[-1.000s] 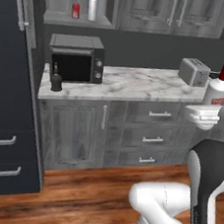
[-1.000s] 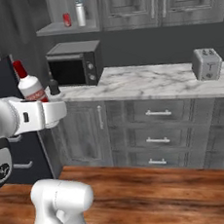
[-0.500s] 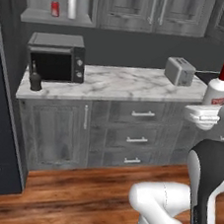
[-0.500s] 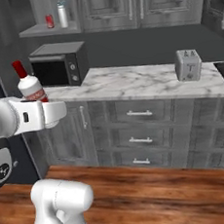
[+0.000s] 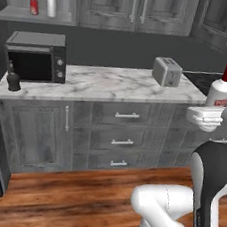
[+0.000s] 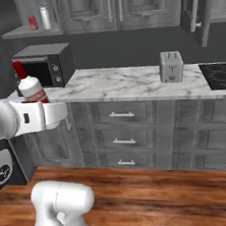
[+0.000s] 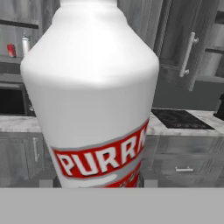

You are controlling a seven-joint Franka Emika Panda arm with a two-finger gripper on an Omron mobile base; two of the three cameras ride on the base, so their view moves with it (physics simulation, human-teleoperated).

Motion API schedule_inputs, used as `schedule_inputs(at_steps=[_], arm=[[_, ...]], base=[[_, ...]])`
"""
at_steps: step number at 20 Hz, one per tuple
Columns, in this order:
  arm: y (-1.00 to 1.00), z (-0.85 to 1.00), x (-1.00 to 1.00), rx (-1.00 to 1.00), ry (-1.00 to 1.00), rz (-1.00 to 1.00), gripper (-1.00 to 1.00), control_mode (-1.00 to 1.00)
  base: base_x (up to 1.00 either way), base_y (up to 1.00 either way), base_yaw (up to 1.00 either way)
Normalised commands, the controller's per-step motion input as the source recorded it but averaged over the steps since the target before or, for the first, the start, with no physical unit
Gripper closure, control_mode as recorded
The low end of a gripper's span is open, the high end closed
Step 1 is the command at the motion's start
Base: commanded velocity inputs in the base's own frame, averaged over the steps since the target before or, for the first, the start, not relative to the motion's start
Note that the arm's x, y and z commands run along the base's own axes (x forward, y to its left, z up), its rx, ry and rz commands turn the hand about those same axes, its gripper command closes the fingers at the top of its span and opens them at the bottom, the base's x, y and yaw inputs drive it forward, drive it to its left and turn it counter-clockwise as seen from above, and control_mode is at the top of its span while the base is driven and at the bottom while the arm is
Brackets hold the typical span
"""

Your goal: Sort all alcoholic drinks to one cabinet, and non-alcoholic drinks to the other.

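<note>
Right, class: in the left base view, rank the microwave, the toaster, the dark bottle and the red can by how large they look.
1. microwave
2. toaster
3. dark bottle
4. red can; it sits farther back on the shelf, so its true size against the dark bottle is unsure.

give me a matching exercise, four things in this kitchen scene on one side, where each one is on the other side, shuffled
Things:
1. white bottle with red cap
2. red can
3. dark bottle
4. toaster

Places:
A. on the marble counter, beside the microwave
B. held upright in the gripper
C. on the open upper shelf, next to the pale bottle with a blue cap
D. on the marble counter, near the stovetop

Pairs: 1-B, 2-C, 3-A, 4-D
</note>
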Motion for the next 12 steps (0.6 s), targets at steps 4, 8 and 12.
schedule_inputs(at_steps=[4, 8, 12], arm=[[0.0, 0.0, 0.0, 0.0, 0.0, 0.0, 1.0, 1.0], [0.0, 0.0, 0.0, 0.0, 0.0, 0.0, 1.0, 1.0], [0.0, 0.0, 0.0, 0.0, 0.0, 0.0, 1.0, 1.0]], base=[[0.07, -0.61, 0.04], [0.01, -0.59, 0.03], [0.03, -0.56, 0.01]])
